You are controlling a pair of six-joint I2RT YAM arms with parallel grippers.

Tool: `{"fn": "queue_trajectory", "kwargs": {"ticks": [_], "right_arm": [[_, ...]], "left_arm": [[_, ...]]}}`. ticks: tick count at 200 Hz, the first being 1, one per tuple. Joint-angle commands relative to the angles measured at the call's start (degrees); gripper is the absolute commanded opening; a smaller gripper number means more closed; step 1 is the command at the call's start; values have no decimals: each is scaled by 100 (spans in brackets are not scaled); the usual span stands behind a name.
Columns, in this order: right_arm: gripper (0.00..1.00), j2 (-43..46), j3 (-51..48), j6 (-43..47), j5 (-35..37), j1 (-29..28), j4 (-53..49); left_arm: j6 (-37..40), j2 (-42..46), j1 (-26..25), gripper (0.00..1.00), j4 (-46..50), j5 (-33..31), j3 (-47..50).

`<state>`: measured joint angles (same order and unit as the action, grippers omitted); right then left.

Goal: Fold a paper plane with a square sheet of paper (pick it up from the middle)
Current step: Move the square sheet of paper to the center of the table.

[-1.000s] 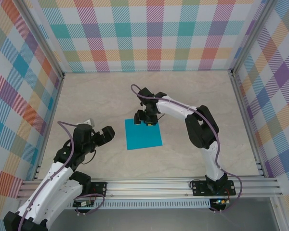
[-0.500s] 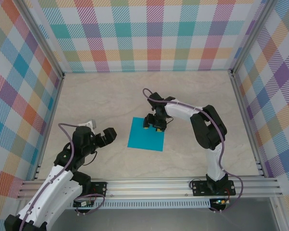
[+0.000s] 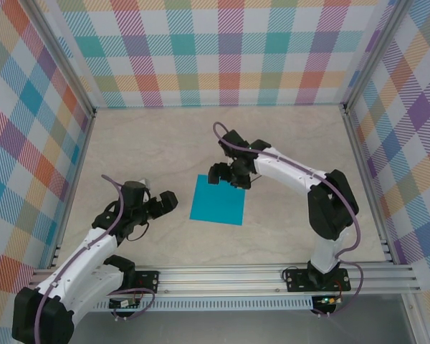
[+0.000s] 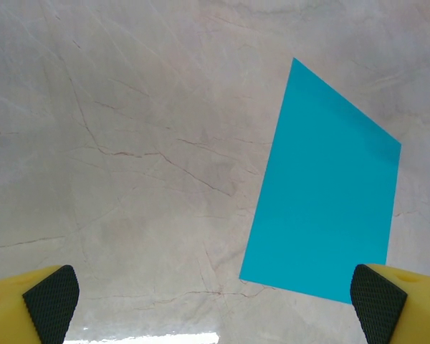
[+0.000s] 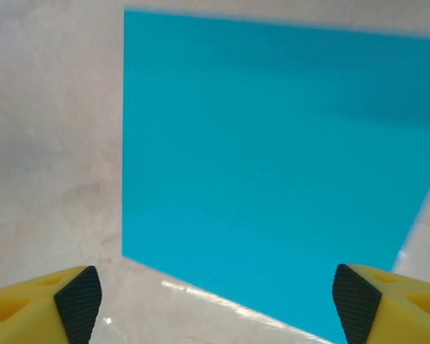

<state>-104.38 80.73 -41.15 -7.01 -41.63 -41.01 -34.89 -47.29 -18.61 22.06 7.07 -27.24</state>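
Paper sheet (image 3: pixel 217 200) lies flat: probably light, limp, easily creased; best pinched at an edge. Left gripper (image 3: pixel 161 203) and right gripper (image 3: pixel 227 177) hold fingers apart, empty.

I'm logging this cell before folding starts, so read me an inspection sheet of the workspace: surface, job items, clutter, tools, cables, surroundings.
Surface: beige marbled table, no spills seen.
Job's things: square sheet of paper, teal, lying flat and unfolded near the middle of the table.
Clutter: nothing seen.
Tools: left tool open and empty, left of the sheet and apart from it; right tool open and empty, at the sheet's far edge.
Cables: purple cable looped along each arm, clear of the sheet.
Surroundings: plaid walls on three sides; aluminium rail at the near edge carrying the arm bases.
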Motion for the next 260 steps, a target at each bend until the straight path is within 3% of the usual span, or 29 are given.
{"fn": "queue_trajectory", "kwargs": {"ticks": [1, 51, 102, 129, 155, 187, 219, 247, 260], "right_arm": [[84, -224, -624, -683, -1063, -173, 993], [80, -408, -1190, -603, -861, -268, 803], [80, -555, -976, 857, -249, -5, -230], [83, -521, -611, 1288, -371, 41, -368], [95, -127, -345, 1066, -360, 0, -278], [100, 264, 1, 717, 1247, -91, -774], [100, 158, -126, 1051, 1096, -152, -112], [100, -691, 572, 474, 791, -139, -769], [100, -1045, 938, 224, 1215, -312, -1141]], "left_arm": [[119, -110, 229, 100, 53, 247, -241], [329, -309, 288, 100, 57, 558, -343], [312, -406, 288, 100, -55, 725, -361], [307, -378, 295, 100, -153, 734, -313], [263, -377, 292, 100, -313, 743, -268], [227, -346, 288, 100, -229, 585, -366], [-276, -15, 286, 100, -317, -28, -318], [-42, 533, 281, 100, -934, -314, 35], [296, 714, 288, 100, -887, -222, 49]]}}
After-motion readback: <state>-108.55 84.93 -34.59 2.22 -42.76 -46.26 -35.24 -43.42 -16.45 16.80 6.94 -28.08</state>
